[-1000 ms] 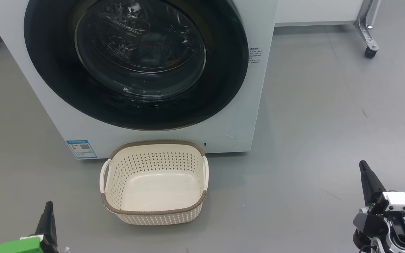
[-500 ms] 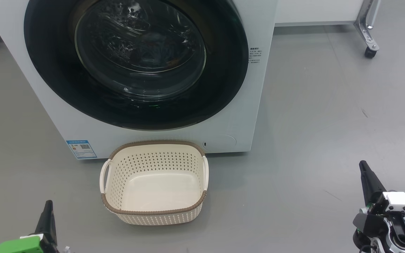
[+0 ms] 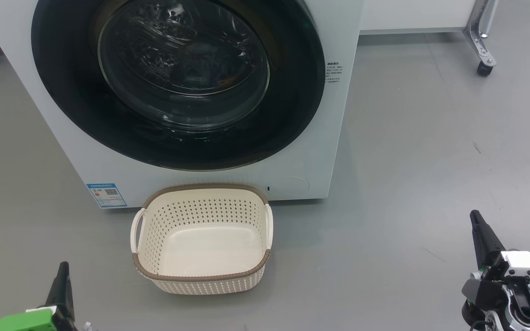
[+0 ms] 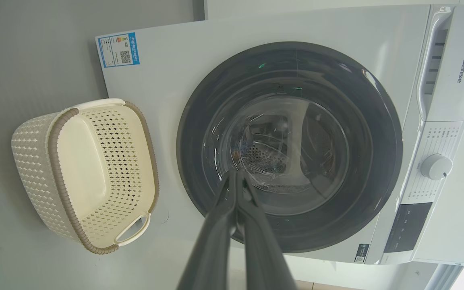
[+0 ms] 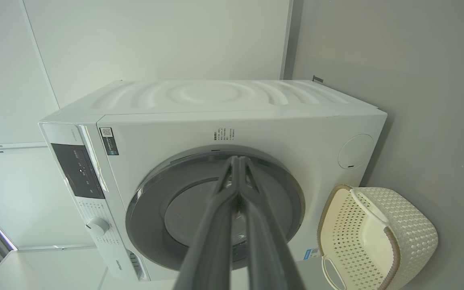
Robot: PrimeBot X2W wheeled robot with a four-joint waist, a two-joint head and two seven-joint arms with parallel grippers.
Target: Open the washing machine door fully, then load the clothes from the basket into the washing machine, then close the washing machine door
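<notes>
The left gripper (image 3: 64, 271) and the right gripper (image 3: 475, 217), well apart, are both clenched on nothing, with the basket (image 3: 203, 278) on the floor (image 3: 407, 184) ahead between them, nearer the left one, and just beyond it the washing machine (image 3: 320, 151), its door (image 3: 62, 92) closed.

Grey floor (image 3: 407, 184): cream basket (image 3: 200, 281) stands ahead, between the fingertips of left gripper (image 3: 64, 269) and right gripper (image 3: 475, 216). White washing machine (image 3: 177, 177) just beyond basket. Castered metal leg (image 3: 482, 46) far ahead of right fingertips.
</notes>
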